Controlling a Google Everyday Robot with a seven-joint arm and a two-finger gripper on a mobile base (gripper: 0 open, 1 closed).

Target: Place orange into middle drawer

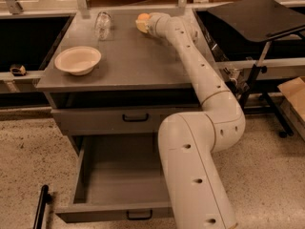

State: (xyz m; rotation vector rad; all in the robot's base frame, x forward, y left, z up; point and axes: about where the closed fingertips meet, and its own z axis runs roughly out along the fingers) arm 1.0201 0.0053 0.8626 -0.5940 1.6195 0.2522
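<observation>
The orange (pixel 142 18) is a small round fruit at the far middle of the grey cabinet top (pixel 133 63). My gripper (pixel 145 24) is at the end of the long white arm, stretched to the back of the top, right against the orange. The middle drawer (pixel 119 175) is pulled open below, its grey tray bare, with a small black handle (pixel 139 215) on its front. The drawer above it (pixel 136 118) is closed.
A cream bowl (pixel 77 59) sits at the left of the cabinet top. A clear glass (pixel 102 24) lies near the back left. My white arm's base covers the right part of the open drawer. A black table (pixel 257 13) stands at the right.
</observation>
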